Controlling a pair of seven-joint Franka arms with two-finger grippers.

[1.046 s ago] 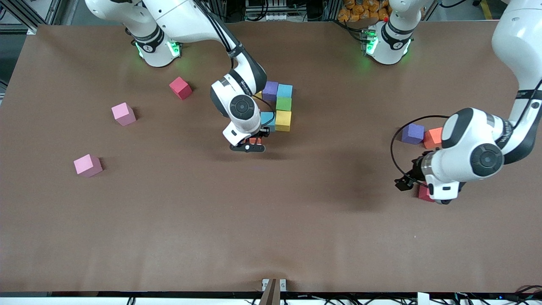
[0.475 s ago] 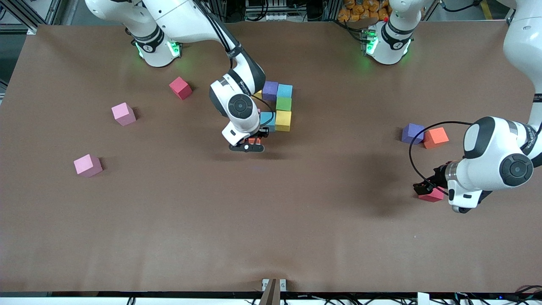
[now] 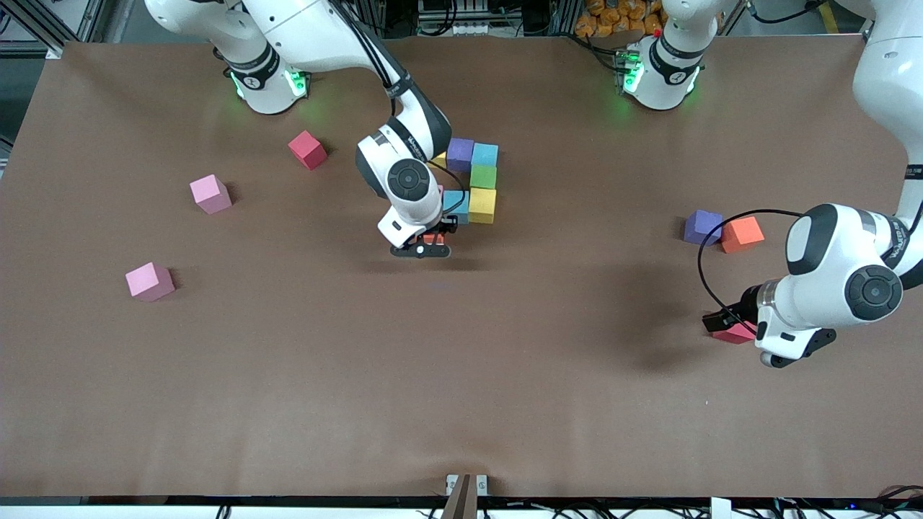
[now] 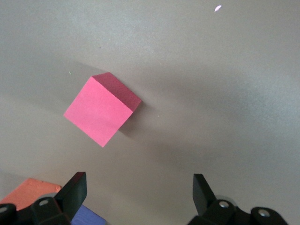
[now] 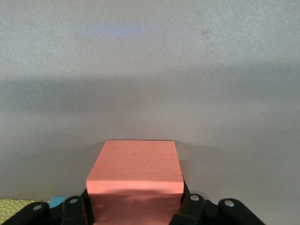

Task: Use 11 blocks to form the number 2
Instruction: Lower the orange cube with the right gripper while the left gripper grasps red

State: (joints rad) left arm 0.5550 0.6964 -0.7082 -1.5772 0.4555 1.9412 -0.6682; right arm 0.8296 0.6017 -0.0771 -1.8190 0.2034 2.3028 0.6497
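A robotics lab: 2 Franka arms (image 3: 404,137) bolted to a brown-covered table (image 3: 461,375), aluminium framing (image 3: 43,25) around.

Both Franka arms wear glossy white shells broken by black bands at the joints, each wrist carrying a round dark grey cap with a ringed centre. Green lights glow on the round white bases at the table (image 3: 505,375) edge. A thin black cable loops out beside the left tool (image 3: 721,322), and another hangs in a smaller loop by the right tool (image 3: 425,245). The tools are black, their fingers (image 4: 75,190) blunt and angular, with small silver screws set near the knuckles.
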